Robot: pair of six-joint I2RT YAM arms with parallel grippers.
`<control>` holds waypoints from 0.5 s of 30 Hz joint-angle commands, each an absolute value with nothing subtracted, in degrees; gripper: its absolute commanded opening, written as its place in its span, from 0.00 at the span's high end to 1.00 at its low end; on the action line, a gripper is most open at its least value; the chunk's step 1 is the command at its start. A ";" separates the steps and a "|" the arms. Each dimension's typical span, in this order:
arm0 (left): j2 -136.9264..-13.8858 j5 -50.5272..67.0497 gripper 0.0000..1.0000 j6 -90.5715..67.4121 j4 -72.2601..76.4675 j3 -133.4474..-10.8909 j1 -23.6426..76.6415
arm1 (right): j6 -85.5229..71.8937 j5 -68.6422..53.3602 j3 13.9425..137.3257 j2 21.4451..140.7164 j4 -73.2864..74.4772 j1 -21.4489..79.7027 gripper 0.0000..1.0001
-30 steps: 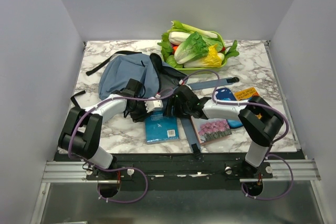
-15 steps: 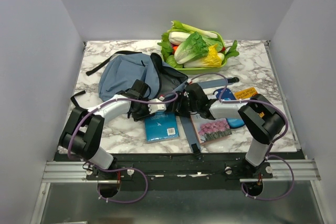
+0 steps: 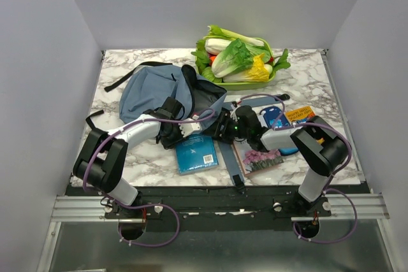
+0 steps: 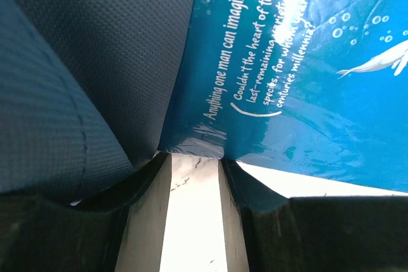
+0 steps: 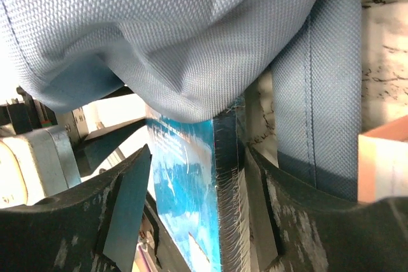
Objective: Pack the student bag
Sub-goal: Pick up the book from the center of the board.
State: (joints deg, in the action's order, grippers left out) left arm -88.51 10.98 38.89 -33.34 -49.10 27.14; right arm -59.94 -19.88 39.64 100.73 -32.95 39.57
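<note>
Top view: the student bag (image 3: 150, 90) lies left of centre on the worktop (image 3: 306, 74), with its dark mouth turned toward the middle. Over the last second the right tool (image 3: 222, 131) has risen a little, staying by the bag's mouth. The left tool (image 3: 186, 133) has hardly moved. Both now meet at the top edge of the blue book (image 3: 197, 154), which lies just below the mouth and is not yet inside.

Left wrist view: the left tool's jaws stand partly apart with bare worktop between them, holding nothing. The blue book's back cover and dark bag fabric lie just past the tips.

Right wrist view: the blue book's edge stands between wide jaws, with bag fabric draped over it. I cannot tell whether they pinch it. The book looks about to be fed into the bag.
</note>
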 commanded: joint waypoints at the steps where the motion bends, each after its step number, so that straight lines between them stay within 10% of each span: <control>1: -90.18 29.88 0.57 32.08 -18.46 -50.19 31.11 | -62.34 -34.99 41.74 95.54 -39.66 44.12 0.38; 15: -90.35 32.43 0.57 30.41 -19.25 -54.23 30.76 | -65.04 -39.73 39.73 93.86 -50.53 44.65 0.40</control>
State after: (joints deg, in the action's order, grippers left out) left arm -89.01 12.69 35.24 -34.41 -49.84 27.14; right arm -58.59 -21.76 37.30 97.03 -31.59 39.57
